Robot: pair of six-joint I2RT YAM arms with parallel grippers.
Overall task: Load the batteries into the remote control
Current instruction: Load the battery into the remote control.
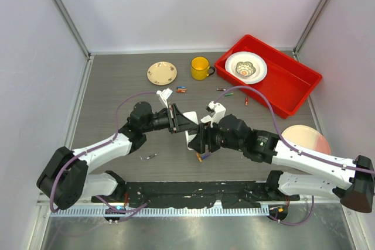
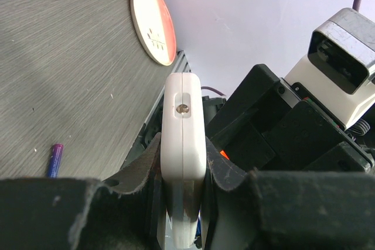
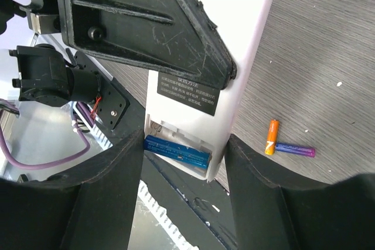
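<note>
Nearest the lens: the right jaws, parted on either side of the remote control's (image 3: 249, 45) open end; they sit so close to its sides that I cannot tell whether they press it.
Right wrist, remote: white, held off the tabletop (image 3: 328, 57), back label toward this camera, cover off.
Right wrist, bay: the battery bay (image 3: 176, 136) holds one blue battery (image 3: 177, 149); the room beside it looks unfilled.
Right wrist, spares: an orange battery (image 3: 270, 137) and a purple battery (image 3: 296, 150) lie touching on the tabletop, near the right jaws.
Left wrist: the left jaws are clamped on the remote's flat faces, the handset edge-on with its emitter end facing this camera; a pink plate (image 2: 153, 21) lies beyond.
Top view: both arms meet mid-tabletop with the remote between them; loose batteries (image 1: 181, 89) lie toward the yellow mug (image 1: 200, 68) and red tray (image 1: 304, 86).
Doing it well: probably hold the left grip firm, press the blue battery flat against its spring, check polarity, then fetch the nearby orange one.
</note>
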